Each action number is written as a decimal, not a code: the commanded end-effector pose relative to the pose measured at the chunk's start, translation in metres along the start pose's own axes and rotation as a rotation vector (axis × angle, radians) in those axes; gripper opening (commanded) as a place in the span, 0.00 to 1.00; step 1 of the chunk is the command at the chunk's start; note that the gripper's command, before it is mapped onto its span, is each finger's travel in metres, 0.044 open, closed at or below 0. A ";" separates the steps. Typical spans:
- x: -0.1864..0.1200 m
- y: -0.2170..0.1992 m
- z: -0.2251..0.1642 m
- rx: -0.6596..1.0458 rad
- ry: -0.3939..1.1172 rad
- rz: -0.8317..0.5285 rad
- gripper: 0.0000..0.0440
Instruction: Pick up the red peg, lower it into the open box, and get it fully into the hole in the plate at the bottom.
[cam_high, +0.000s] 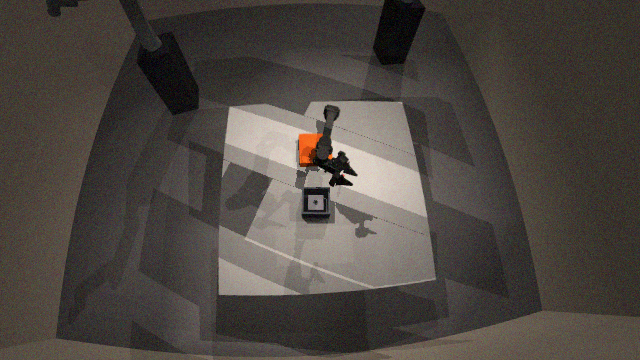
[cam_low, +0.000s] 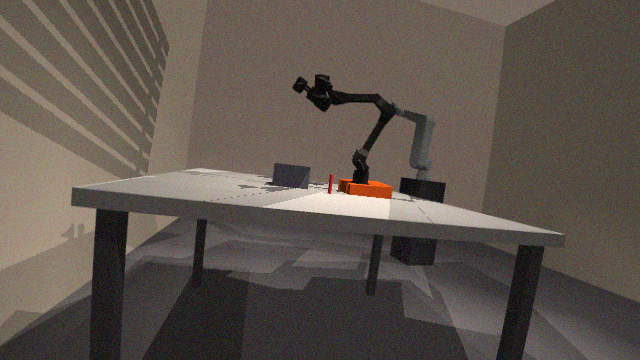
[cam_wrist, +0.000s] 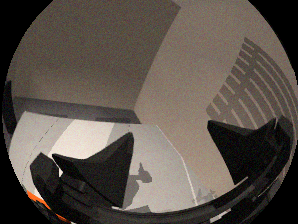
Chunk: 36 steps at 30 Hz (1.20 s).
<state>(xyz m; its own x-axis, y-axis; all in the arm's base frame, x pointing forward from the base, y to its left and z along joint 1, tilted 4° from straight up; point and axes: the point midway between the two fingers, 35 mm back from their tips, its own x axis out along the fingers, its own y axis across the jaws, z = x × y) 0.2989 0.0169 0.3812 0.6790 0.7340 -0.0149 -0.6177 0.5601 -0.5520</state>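
The red peg (cam_low: 330, 184) stands upright on the table between the box and the arm's orange base. In the top view only a small red spot of the peg shows, between the fingers in the line of sight. The grey open box (cam_high: 316, 216) (cam_low: 291, 176) stands on the table. The pale plate (cam_high: 310, 206) inside it has a small dark hole, with no peg in it. My gripper (cam_high: 354, 180) (cam_low: 311, 95) (cam_wrist: 172, 131) is open and empty, high above the table, with its fingers spread wide. The peg and box are not visible in the wrist view.
The orange base (cam_high: 306, 145) (cam_low: 370, 190) of the arm stands on the white table (cam_high: 390, 250) (cam_low: 200, 200). Dark pedestals (cam_high: 167, 75) (cam_high: 398, 37) stand on the floor beyond the table, one bearing a grey arm. Strong shadows cross the tabletop.
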 end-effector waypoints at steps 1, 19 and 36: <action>0.001 -0.001 0.000 0.011 0.008 -0.012 0.96; 0.043 0.029 -0.029 0.577 0.213 -0.084 1.00; 0.058 0.090 -0.074 1.071 0.511 -0.154 1.00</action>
<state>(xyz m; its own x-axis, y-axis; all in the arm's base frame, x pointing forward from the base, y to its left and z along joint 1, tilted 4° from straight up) 0.3153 0.0792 0.2836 0.7222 0.5455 -0.4253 -0.4240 0.8349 0.3510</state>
